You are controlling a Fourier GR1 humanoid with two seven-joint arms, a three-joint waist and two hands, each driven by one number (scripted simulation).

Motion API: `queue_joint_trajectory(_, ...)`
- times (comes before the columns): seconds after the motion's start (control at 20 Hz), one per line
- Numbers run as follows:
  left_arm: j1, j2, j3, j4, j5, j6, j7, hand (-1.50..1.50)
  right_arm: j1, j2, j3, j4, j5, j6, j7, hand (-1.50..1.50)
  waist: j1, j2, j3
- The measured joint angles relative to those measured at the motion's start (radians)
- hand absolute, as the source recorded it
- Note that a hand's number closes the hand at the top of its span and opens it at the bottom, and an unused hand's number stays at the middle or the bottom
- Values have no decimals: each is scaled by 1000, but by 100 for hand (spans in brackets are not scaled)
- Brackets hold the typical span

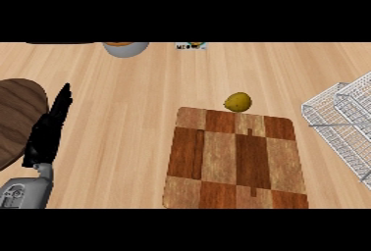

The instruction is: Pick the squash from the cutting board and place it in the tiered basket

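Note:
A small yellow squash (238, 102) lies at the far edge of the chequered wooden cutting board (234, 162), partly over its top rim. The white wire tiered basket (343, 128) stands at the right edge of the view, apart from the board. My left hand (49, 131) shows at the left, fingers straight and pointing away, resting well to the left of the board and holding nothing. My right hand is not seen in this view.
A dark round wooden plate (17, 117) lies at the left edge, beside my left hand. A grey bowl (126, 48) and a small packet (191, 46) sit at the far edge of the counter.

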Motion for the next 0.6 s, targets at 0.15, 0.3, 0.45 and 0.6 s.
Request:
queue_joint_trajectory(0.15, 11, 15, 18, -10, 16, -20, 3, 0, 29, 32, -44, -137, -22, 50, 26, -150, -4, -3, 0)
queue_joint_trajectory(0.3, 22, 11, 19, -22, 13, -18, 9, 0, 97, 85, -89, -297, -63, 111, 32, -150, -12, -5, 1)
queue_joint_trajectory(0.45, 19, 7, 23, -16, 11, -14, 11, 0, 182, 160, -129, -481, -113, 161, 25, -150, -21, -6, 1)
queue_joint_trajectory(0.6, 30, 10, 27, -33, 12, -20, 18, 0, 267, 202, -192, -557, -137, 191, 2, -150, -24, -7, 2)
